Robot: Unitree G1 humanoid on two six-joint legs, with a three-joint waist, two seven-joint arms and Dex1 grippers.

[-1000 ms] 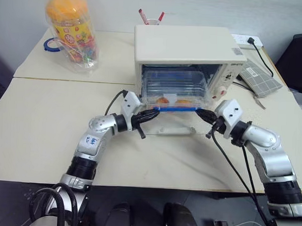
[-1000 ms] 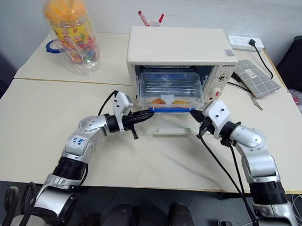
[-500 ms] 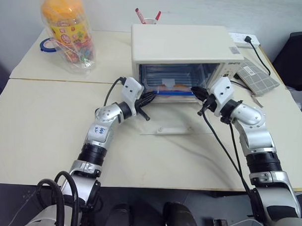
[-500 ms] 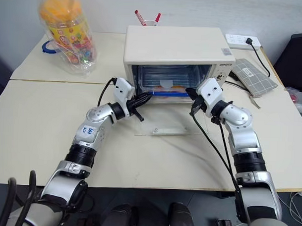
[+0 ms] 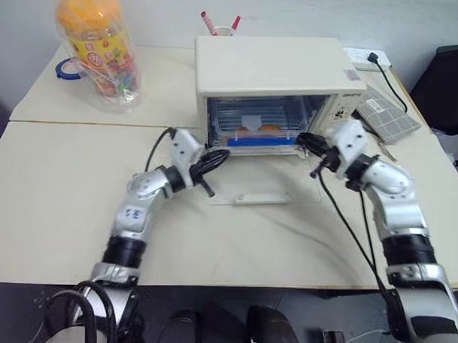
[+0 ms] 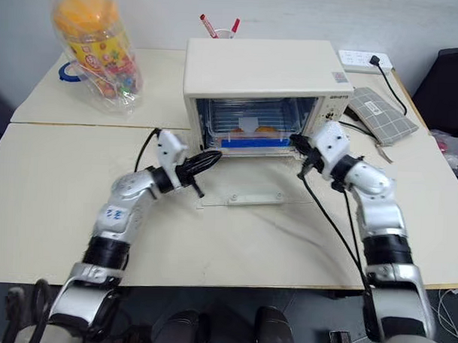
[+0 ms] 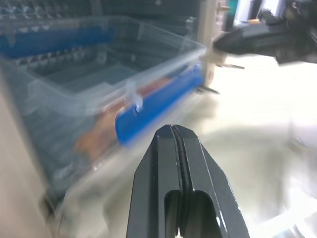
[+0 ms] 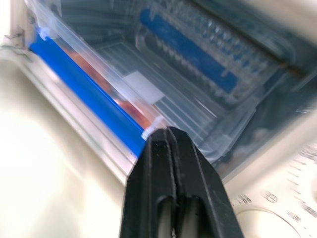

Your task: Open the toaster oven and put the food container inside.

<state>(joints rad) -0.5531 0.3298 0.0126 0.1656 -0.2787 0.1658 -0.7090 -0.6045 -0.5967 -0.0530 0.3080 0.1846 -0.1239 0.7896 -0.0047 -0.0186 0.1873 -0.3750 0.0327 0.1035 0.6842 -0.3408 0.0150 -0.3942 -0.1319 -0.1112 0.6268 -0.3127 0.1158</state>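
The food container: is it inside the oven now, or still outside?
Inside. The container sits on the rack in the oven, its blue clip at the front edge, and the door lies open flat on the table.

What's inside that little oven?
The toaster oven holds a clear food container with blue clips and orange-brown food, on the wire rack. Its far end is hard to see.

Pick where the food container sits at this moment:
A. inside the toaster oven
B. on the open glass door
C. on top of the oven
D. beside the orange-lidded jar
A: the food container lies inside the toaster oven, its blue clip bar at the oven's mouth.
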